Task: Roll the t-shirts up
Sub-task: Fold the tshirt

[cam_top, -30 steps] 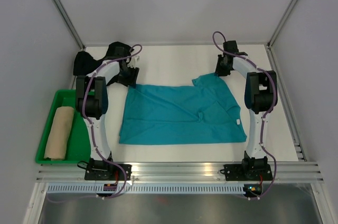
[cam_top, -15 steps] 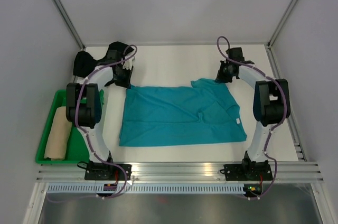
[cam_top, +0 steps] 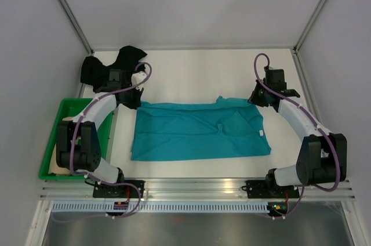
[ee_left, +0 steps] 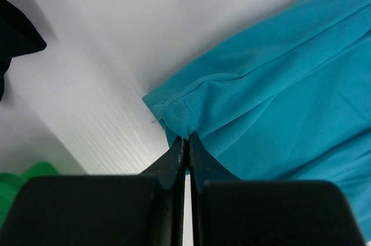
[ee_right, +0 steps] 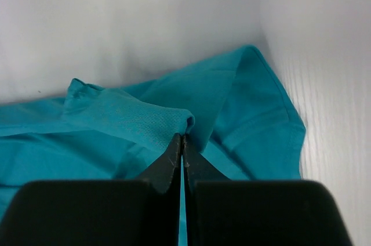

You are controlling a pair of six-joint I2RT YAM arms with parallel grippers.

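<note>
Bearing an unreadable white tag (cam_top: 262,134), the teal t-shirt (cam_top: 197,136) lies spread.

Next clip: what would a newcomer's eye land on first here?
The teal t-shirt lies spread across the middle of the table, its far edge pinched at each end by the shut left gripper and right gripper. A crumpled black t-shirt sits at the far-left corner, with a green tray along the left edge.

The flat t-shirt (cam_top: 197,133) lies in the middle of the table (cam_top: 203,72), between the two arms. The tray (cam_top: 68,107) sits to its left, with the rolled t-shirt (cam_top: 52,167) in it. The crumpled t-shirt (cam_top: 95,69) lies behind the tray, in the far left corner.
</note>
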